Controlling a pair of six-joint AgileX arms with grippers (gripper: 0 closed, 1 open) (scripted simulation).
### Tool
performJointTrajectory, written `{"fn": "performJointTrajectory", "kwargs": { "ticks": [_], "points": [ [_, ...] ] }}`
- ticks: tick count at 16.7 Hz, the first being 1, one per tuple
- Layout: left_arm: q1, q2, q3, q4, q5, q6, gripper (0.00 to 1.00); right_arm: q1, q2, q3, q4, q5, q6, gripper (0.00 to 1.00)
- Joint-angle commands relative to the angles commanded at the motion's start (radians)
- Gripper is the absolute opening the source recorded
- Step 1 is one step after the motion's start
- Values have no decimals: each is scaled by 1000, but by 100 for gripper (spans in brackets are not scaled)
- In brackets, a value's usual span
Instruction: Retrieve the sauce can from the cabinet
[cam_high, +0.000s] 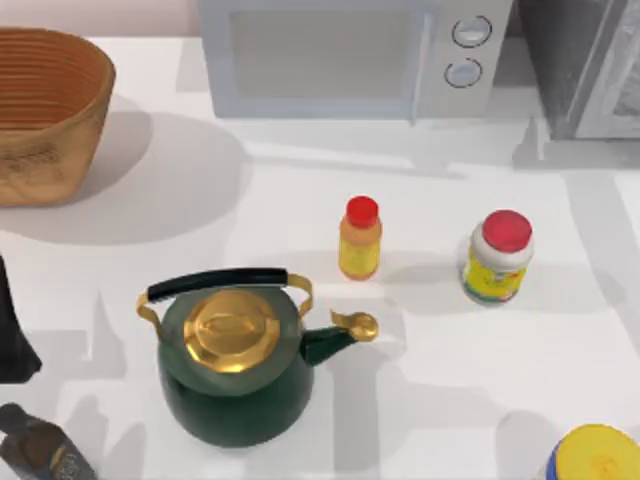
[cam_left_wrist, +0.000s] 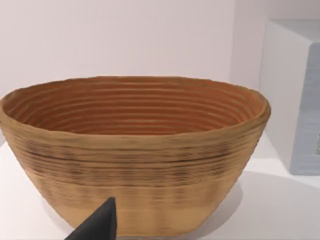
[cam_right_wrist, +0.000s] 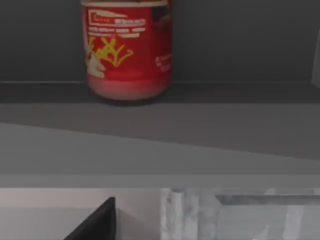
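Observation:
The sauce can (cam_right_wrist: 127, 50), a red jar with a printed label, stands upright on a dark grey shelf inside the cabinet (cam_right_wrist: 225, 125). My right gripper (cam_right_wrist: 97, 222) is in front of the shelf and lower than it, clear of the can. The can's lid is cut off at the frame edge. From above, the cabinet (cam_high: 575, 65) is the dark speckled unit at the table's back right, with its paler door panel (cam_high: 615, 85) beside the opening. My left arm (cam_high: 12, 340) is parked at the table's left edge, its gripper (cam_left_wrist: 100, 222) facing the basket.
A woven basket (cam_high: 45, 110) sits at the back left and a white microwave (cam_high: 340, 55) at the back middle. On the table stand a green kettle (cam_high: 235, 365), a slim yellow bottle (cam_high: 360, 238), a yellow-labelled jar (cam_high: 497, 258), a dark bottle (cam_high: 40, 450) and a yellow-lidded container (cam_high: 597, 455).

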Motion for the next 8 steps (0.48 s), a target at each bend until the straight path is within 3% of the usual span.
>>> {"fn": "performJointTrajectory", "kwargs": {
  "ticks": [4,8],
  "points": [
    [0,0,0,0,0,0,100,26,188,244,-64,25,2,100],
    [0,0,0,0,0,0,100,36,255,321,-89,34,3,100]
  ]
}}
